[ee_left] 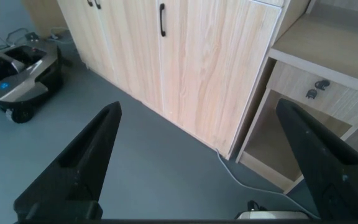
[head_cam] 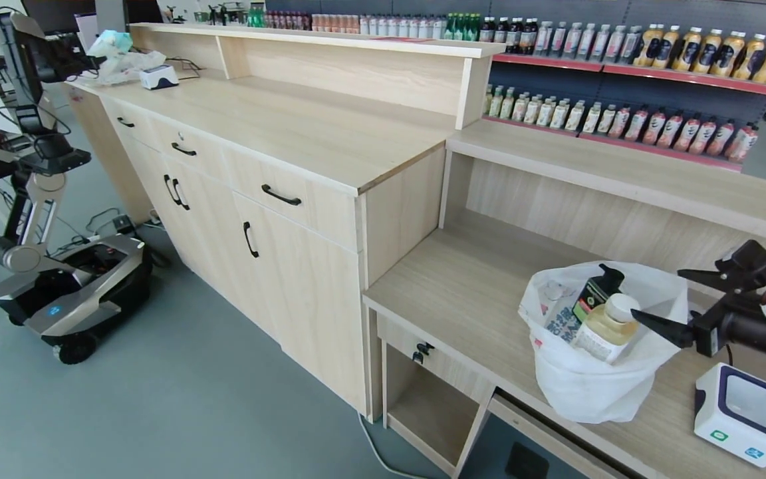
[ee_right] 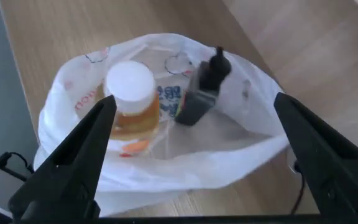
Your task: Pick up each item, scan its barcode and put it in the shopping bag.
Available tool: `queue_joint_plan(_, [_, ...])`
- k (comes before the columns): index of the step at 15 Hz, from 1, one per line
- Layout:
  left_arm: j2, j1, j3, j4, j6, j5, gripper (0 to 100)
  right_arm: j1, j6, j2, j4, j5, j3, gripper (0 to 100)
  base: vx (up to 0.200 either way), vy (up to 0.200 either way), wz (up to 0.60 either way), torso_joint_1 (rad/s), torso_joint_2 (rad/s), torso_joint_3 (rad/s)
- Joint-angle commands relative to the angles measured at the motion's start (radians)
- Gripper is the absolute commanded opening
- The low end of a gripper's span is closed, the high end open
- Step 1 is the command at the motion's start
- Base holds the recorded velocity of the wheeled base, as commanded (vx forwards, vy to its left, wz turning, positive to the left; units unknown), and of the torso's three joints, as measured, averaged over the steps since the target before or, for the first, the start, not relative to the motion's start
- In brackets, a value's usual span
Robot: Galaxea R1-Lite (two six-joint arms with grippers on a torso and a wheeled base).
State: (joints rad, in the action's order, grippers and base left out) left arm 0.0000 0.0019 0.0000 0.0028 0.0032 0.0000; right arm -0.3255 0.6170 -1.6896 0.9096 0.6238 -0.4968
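A white shopping bag point(head_cam: 589, 379) stands open on the lower counter point(head_cam: 469, 293). Inside it are a yellow bottle with a white cap point(head_cam: 609, 326), a dark pump bottle point(head_cam: 597, 289) and a blue-and-white pack point(head_cam: 559, 313). My right gripper point(head_cam: 669, 299) hangs open just to the right of the bag's mouth, holding nothing. In the right wrist view that gripper point(ee_right: 194, 102) spreads above the bag point(ee_right: 166, 174), over the yellow bottle point(ee_right: 129, 93) and the pump bottle point(ee_right: 201, 93). My left gripper point(ee_left: 197, 107) is open and empty over the grey floor, in front of the cabinet doors point(ee_left: 210, 56).
A white barcode scanner point(head_cam: 742, 412) with a dark window sits on the counter right of the bag. A tall cabinet point(head_cam: 276, 219) rises to the left. Another wheeled robot point(head_cam: 57, 279) stands on the floor at far left. Shelves of bottles point(head_cam: 622, 80) line the back.
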Motion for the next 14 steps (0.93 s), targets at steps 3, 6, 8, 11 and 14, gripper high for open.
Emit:
queue_joint_plan(3, [0.0,0.0,0.0,0.0,0.0,0.0,100,-0.049,-0.178,0.341,-0.156,-0.116,-0.017,100,0.0,0.0,-0.6,0.006,0.0,0.004])
queue_joint_plan(6, [0.0,0.0,0.0,0.0,0.0,0.0,100,-0.05,-0.247,0.472,-0.311,-0.168,-0.055,100,0.0,0.0,-0.6,0.002,0.0,0.004])
queue_joint_plan(8, [0.0,0.0,0.0,0.0,0.0,0.0,100,-0.04,-0.313,0.536,-0.371,-0.24,-0.06,100,0.0,0.0,-0.6,0.002,0.01,0.002])
queue_joint_plan(11, [0.0,0.0,0.0,0.0,0.0,0.0,100,-0.036,-0.35,0.665,-0.471,-0.28,-0.003,100,0.0,0.0,-0.6,0.002,0.0,0.001])
queue_joint_plan(14, [0.0,0.0,0.0,0.0,0.0,0.0,100,0.008,-0.379,0.847,-0.569,-0.383,0.083,100,0.0,0.0,-0.6,0.001,0.0,0.001])
